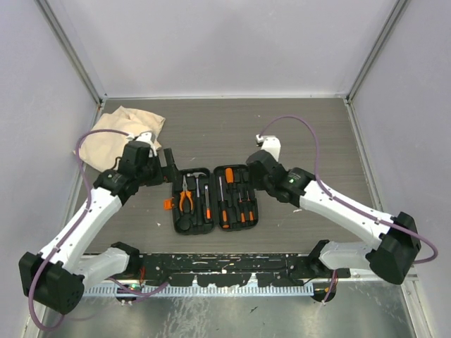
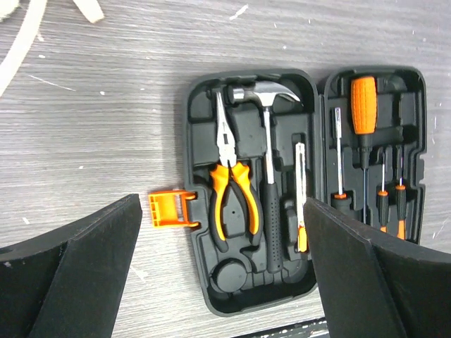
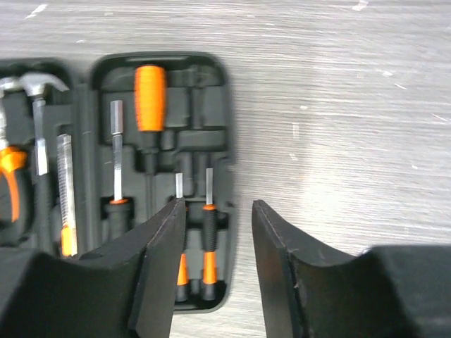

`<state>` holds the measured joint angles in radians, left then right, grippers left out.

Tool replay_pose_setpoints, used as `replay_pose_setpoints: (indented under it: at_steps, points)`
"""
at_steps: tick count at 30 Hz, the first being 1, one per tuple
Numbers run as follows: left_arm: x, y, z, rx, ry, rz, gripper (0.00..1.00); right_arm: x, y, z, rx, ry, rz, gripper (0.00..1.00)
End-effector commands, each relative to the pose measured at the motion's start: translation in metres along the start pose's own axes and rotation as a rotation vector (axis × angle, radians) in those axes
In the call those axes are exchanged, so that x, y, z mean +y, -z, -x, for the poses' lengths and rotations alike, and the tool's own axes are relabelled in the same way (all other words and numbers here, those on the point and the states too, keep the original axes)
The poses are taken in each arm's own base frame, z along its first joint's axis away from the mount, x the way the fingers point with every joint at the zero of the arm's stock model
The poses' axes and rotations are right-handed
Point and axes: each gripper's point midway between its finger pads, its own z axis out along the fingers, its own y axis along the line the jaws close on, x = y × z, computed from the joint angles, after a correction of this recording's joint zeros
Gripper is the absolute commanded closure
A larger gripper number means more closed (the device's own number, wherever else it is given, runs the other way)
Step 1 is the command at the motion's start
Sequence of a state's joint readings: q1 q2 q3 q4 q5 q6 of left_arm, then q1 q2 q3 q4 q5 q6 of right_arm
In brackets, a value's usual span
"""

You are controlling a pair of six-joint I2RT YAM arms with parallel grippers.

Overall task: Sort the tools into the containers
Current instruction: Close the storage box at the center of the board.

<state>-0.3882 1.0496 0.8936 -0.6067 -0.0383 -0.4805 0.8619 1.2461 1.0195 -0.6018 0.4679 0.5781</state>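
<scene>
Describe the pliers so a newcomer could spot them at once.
An open black tool case lies in the middle of the table. The pliers sit in its left half, just left of the hammer. They alone have two curved orange grips and a long pointed steel nose.

No text, label, brand, number or sign is readable in any view. The tool case and the tools show no legible marking; any moulded lettering is too small to tell.
</scene>
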Motion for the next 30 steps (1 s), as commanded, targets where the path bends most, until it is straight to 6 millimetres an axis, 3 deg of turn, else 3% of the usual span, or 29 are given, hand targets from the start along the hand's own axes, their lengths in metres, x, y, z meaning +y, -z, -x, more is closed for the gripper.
replay_pose_setpoints:
  at_steps: [1,6,14,21,30]
  points:
    - [0.012,0.016,0.015,-0.061,0.029,0.026,0.02,-0.038,-0.006,0.007,-0.071,-0.088,-0.071,0.49]
    - [0.017,0.007,-0.018,0.034,0.085,0.012,0.02,-0.057,-0.015,-0.003,-0.083,-0.115,-0.041,0.46]
    - [0.022,-0.011,-0.057,0.074,0.177,-0.024,0.02,-0.035,-0.021,-0.037,0.070,-0.088,0.141,0.45]
    - [0.009,-0.021,-0.062,0.040,0.189,-0.131,0.01,-0.019,-0.027,-0.054,0.105,-0.111,0.244,0.45]
    - [-0.002,-0.034,-0.069,0.081,0.172,-0.206,0.19,-0.022,-0.034,-0.059,0.138,-0.126,0.245,0.44]
